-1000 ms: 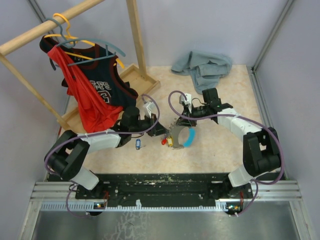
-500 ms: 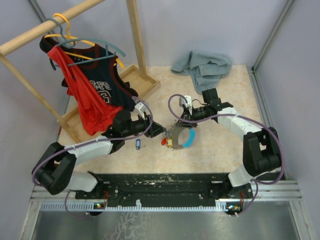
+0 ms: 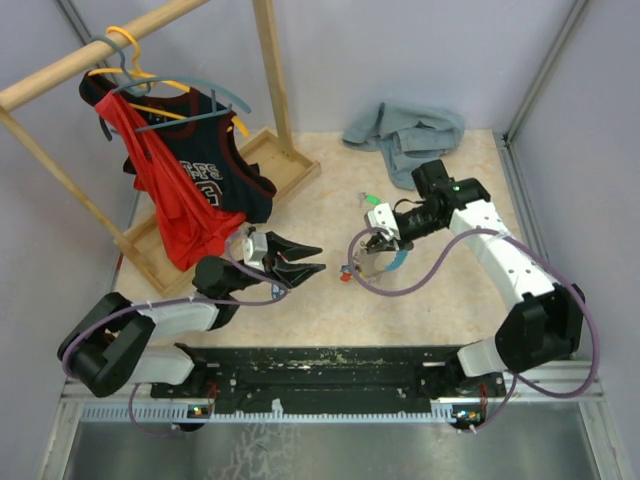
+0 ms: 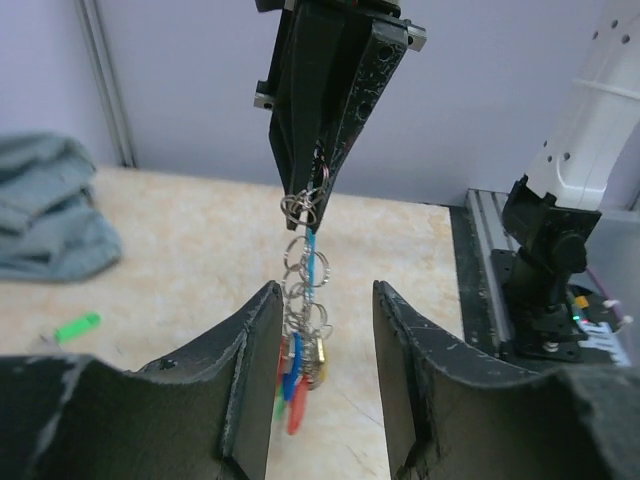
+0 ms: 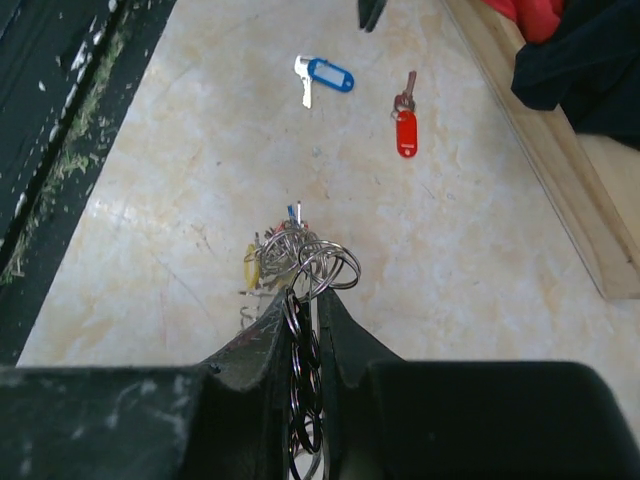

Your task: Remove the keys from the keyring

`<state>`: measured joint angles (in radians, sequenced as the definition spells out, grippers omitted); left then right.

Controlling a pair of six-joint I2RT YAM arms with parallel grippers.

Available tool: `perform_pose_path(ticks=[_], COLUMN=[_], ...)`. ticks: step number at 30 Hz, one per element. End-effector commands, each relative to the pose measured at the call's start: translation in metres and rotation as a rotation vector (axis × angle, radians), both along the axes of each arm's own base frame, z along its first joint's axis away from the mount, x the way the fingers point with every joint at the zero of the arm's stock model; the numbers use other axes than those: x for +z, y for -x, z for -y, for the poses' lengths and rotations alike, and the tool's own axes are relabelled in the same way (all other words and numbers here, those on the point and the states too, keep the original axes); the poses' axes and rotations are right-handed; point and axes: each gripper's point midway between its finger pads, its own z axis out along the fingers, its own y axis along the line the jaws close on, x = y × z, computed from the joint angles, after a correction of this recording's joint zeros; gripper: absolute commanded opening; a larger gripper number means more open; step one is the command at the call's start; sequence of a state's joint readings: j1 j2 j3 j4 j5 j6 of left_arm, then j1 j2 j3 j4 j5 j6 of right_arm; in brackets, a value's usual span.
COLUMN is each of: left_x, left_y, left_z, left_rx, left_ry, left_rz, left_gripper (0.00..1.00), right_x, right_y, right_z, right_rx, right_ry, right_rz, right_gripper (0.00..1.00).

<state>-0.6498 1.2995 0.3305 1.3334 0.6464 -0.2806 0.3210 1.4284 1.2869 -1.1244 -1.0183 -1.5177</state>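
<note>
The keyring, a chain of silvery loops, is pinched in my shut right gripper, which hangs fingers-down above the table. Below it the keys dangle in a bunch with red, blue, green and yellow tags. My left gripper is open and level, and the bunch shows between its fingers without touching them. From above, the left gripper points right at the bunch under the right gripper. Loose on the table lie a blue-tagged key, a red-tagged key and a green-tagged key.
A wooden clothes rack with red and dark jerseys on hangers stands at the back left, its base on the table. A grey cloth lies crumpled at the back. Metal frame rails border the right side.
My left gripper has opened, risen and turned level. My right arm has lifted the keyring off the table, so the keys now hang free.
</note>
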Motion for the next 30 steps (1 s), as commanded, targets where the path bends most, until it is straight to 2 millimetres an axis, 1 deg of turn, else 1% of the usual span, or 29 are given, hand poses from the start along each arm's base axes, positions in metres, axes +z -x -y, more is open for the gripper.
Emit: perform_pose_path(ticks=[1,4,7,13,15,19,21,22,25,28,30], left_x=[0.034,0.032,0.024,-0.005,-0.007,-0.011,-0.011,-0.011,-0.012,-0.017,-0.017], left_y=[0.012,0.014,0.015,0.012,0.012,0.008,0.004,-0.002,-0.014,-0.017,-0.018], left_z=[0.001,0.006,0.013,0.032,0.035,0.04,0.039,0.038,0.04,0.053,0.065], left_rx=[-0.041,-0.062,-0.061,0.018,0.047,0.095,0.131,0.165,0.209,0.2,0.194], left_ry=[0.076,0.089,0.086,0.009,0.011,0.033,0.047,0.054,0.066,0.065,0.063], left_rz=[0.328,0.406,0.46,0.478,0.484,0.42,0.388,0.36,0.295,0.287,0.315], left_gripper=[0.46,0.46,0.49,0.55,0.57,0.6,0.6,0.6,0.61,0.62,0.64], right_x=[0.031,0.027,0.025,0.023,0.027,0.034,0.036,0.036,0.048,0.062,0.067], right_y=[0.02,0.021,0.019,0.009,0.004,-0.004,-0.012,-0.016,-0.028,-0.035,-0.036], right_z=[0.007,0.009,0.013,0.032,0.034,0.035,0.042,0.046,0.056,0.057,0.055], right_rx=[0.096,0.103,0.091,0.096,0.071,0.036,0.011,-0.004,-0.053,-0.084,-0.093], right_ry=[0.105,0.274,0.43,0.682,0.708,0.728,0.788,0.83,0.932,0.966,0.955], right_rz=[0.201,0.306,0.38,0.506,0.52,0.538,0.566,0.58,0.641,0.687,0.693], right_gripper=[0.0,0.0,0.0,0.0,0.0,0.0,0.0,0.0,0.0,0.0,0.0])
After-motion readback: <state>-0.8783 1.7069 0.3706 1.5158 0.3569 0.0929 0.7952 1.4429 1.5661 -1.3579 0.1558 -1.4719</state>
